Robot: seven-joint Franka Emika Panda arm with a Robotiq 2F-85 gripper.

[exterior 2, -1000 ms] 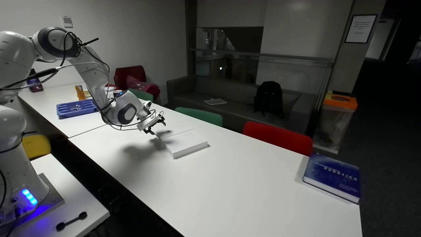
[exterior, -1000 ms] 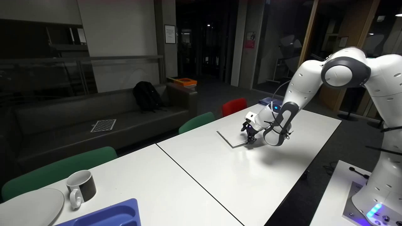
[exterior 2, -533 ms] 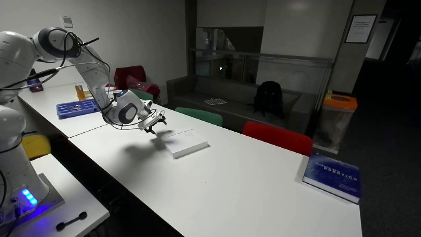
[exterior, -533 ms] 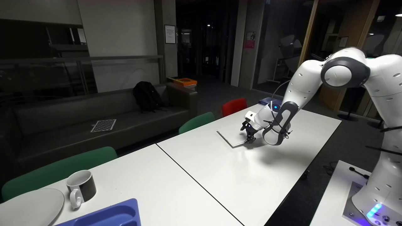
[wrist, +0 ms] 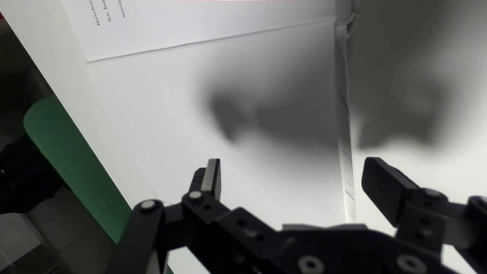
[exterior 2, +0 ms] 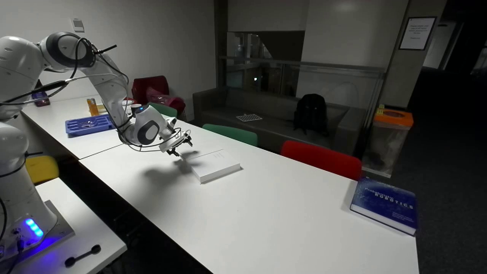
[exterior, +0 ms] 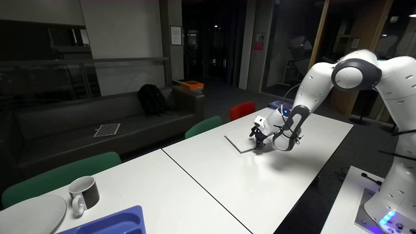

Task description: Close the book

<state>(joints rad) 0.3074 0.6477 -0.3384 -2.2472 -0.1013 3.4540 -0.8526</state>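
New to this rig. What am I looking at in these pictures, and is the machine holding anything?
This is one white jointed robot arm ending in a two-fingered hand. Two views come from cameras outside the robot; the close-up comes from one on its wrist, looking past the hand. On the white table lies an open white book, with the hand at its thin side; whether they touch, I can't tell. A closed blue book lies near one end of the table. Toward the other end are a blue tray, a mug and a plate. Nothing is held: the hand stands open. The job, closing the white book, isn't done.
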